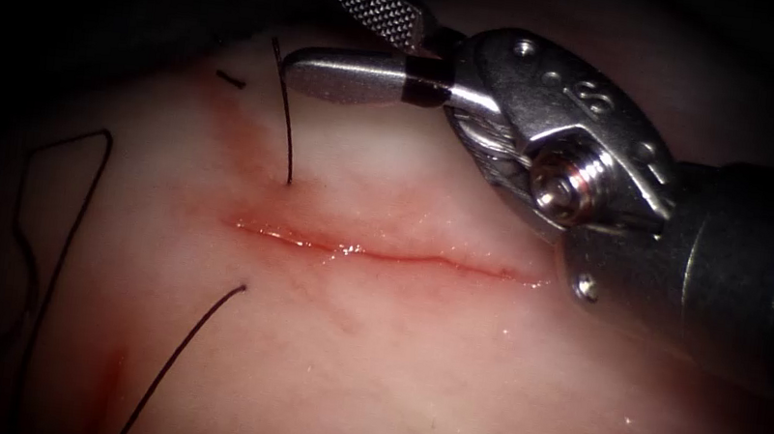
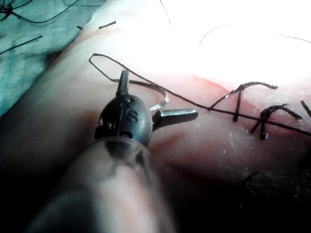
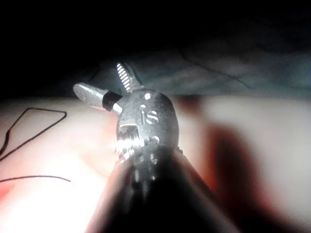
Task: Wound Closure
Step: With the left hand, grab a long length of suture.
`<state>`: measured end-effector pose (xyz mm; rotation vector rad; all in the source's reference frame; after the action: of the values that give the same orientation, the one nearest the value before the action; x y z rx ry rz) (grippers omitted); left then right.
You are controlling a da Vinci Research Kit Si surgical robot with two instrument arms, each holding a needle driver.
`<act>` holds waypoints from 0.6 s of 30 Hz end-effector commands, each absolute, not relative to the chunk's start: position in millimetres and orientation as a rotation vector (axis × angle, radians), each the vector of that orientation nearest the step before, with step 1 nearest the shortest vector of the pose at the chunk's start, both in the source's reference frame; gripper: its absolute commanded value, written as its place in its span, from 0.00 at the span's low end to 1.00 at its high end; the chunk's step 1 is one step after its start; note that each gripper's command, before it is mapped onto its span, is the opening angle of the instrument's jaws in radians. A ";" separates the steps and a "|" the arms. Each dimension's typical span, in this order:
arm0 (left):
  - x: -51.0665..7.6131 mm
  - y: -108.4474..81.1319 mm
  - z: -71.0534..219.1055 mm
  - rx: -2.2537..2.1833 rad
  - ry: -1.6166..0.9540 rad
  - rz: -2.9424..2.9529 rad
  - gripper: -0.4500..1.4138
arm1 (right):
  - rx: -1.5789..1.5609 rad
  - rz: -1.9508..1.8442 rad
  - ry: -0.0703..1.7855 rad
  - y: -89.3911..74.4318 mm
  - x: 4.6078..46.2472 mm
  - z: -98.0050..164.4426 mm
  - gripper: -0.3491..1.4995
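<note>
The cut [image 1: 383,254] runs across the pale tissue [image 1: 446,379]. My right tool [image 1: 316,29] hovers beyond the cut near its left end, jaws open and holding nothing; it looks the same in the right wrist view [image 3: 97,77]. Dark thread [image 1: 283,118] comes out of the tissue just beyond the cut's left end. Another strand [image 1: 182,349] comes out on the near side and trails toward me. In the left wrist view my left tool [image 2: 160,93] has its jaws spread wide. The curved needle [image 2: 163,94] lies on the tissue between them, ungripped.
A slack thread loop [image 1: 67,210] lies on the tissue left of the cut. A short cut end of thread [image 1: 230,80] rests at the far left. Red fluid [image 1: 108,380] stains the near left. Knotted dark stitches [image 2: 238,99] and a green cloth [image 2: 29,43] appear near the left tool.
</note>
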<state>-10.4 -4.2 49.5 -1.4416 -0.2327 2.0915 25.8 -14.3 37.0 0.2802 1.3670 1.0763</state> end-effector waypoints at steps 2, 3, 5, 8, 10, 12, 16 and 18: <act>-10.0 -3.7 48.4 -1.435 -0.234 2.103 0.82 | 0.279 1.052 1.374 -13.5 25.5 37.0 0.85; -9.5 -3.8 47.7 -1.436 -0.231 2.113 0.82 | 0.277 1.044 1.375 -13.5 25.2 37.0 0.85; -8.7 -3.9 46.2 -1.438 -0.215 2.143 0.82 | 0.269 1.026 1.375 -13.6 24.3 37.1 0.85; -7.7 -3.7 43.8 -1.434 -0.150 2.225 0.79 | 0.240 0.974 1.378 -13.7 23.0 37.2 0.85; -8.0 -3.6 42.4 -1.419 -0.126 2.265 0.75 | 0.229 0.948 1.381 -13.8 22.2 37.2 0.84; -9.8 -3.1 41.2 -1.474 -0.160 2.265 0.64 | 0.225 0.906 1.379 -14.4 21.2 37.0 0.80; -13.0 -2.8 41.0 -1.602 -0.143 2.311 0.48 | 0.214 0.836 1.368 -15.4 20.1 36.4 0.78; -14.7 -2.6 41.3 -1.629 -0.112 2.360 0.47 | 0.218 0.819 1.373 -16.1 19.8 36.1 0.78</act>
<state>-15.0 -3.4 41.0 -1.6397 -0.0963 2.3971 18.8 -16.9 36.0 0.2206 1.3696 0.8193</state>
